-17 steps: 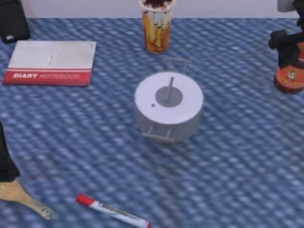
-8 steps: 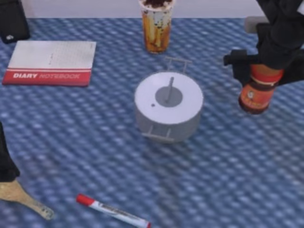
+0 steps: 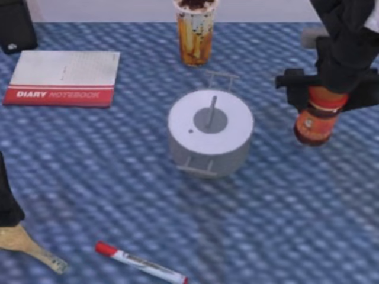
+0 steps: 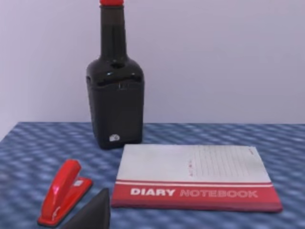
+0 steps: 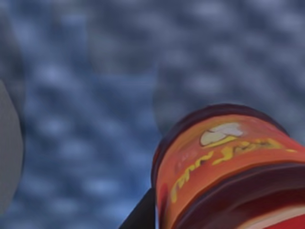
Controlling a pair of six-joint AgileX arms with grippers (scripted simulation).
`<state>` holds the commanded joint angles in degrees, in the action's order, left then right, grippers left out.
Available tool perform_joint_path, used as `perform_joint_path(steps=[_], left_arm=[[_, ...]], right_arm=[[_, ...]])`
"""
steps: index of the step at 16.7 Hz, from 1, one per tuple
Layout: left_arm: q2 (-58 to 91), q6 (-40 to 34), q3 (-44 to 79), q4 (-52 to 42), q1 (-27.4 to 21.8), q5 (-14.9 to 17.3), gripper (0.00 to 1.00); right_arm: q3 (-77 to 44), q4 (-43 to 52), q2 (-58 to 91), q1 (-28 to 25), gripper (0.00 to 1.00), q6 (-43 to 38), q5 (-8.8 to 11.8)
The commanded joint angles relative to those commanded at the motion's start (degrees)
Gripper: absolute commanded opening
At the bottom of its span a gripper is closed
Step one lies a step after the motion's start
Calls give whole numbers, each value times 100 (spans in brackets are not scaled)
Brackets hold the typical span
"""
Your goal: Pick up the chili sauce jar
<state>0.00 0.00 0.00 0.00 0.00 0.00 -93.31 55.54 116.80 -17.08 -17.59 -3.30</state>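
Only up close, chili sauce jar (image 5: 228,167) label.

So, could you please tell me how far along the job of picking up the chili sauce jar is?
The grasp looks done: the right tool is shut on the small orange-lidded chili sauce jar, right of the grey round cooking pot. The right wrist view shows blue tablecloth well beyond its base, so it seems lifted. Only holding it remains. The left arm sits parked at the table's left.
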Motion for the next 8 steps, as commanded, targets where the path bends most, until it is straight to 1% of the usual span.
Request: perform_joint_path(steps=[4, 8], left_arm=[[0, 0, 0, 0, 0, 0, 100], [0, 0, 0, 0, 0, 0, 100]], right_arm=[[384, -580, 189, -10, 0, 5, -12], [402, -602, 199, -11, 0, 6, -13]])
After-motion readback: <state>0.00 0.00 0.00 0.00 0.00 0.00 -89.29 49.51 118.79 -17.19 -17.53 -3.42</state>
